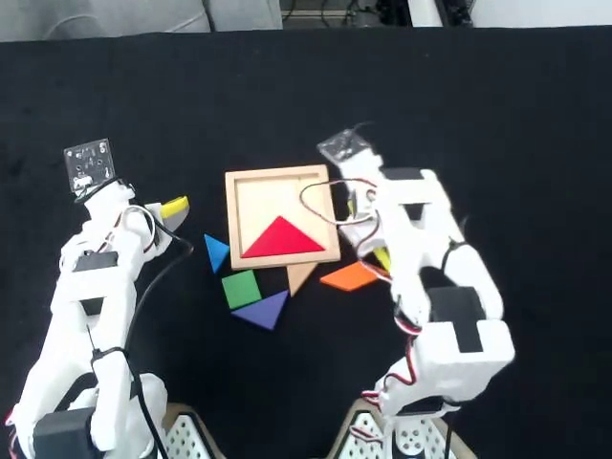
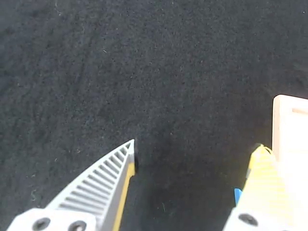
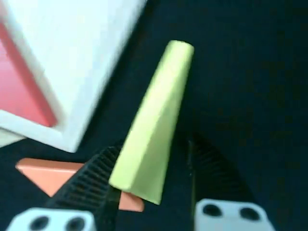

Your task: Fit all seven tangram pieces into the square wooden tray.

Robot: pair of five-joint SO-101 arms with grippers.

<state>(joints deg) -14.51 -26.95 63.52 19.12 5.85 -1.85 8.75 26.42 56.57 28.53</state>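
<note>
The tabletop (image 1: pixel 497 115) is black. The tray (image 1: pixel 235 191) is pale wood. The big triangle (image 1: pixel 280 239) is red. The small triangle (image 1: pixel 217 252) is blue. The square (image 1: pixel 241 289) is green. Another triangle (image 1: pixel 265 309) is purple, and one (image 1: pixel 300 276) is tan. The slanted piece (image 1: pixel 350 276) is orange. The last piece (image 3: pixel 154 125) is yellow-green. The arms (image 1: pixel 105 282) are white with black bits. Of the left jaws, one is white with ribbed lines and one is yellow.
</note>
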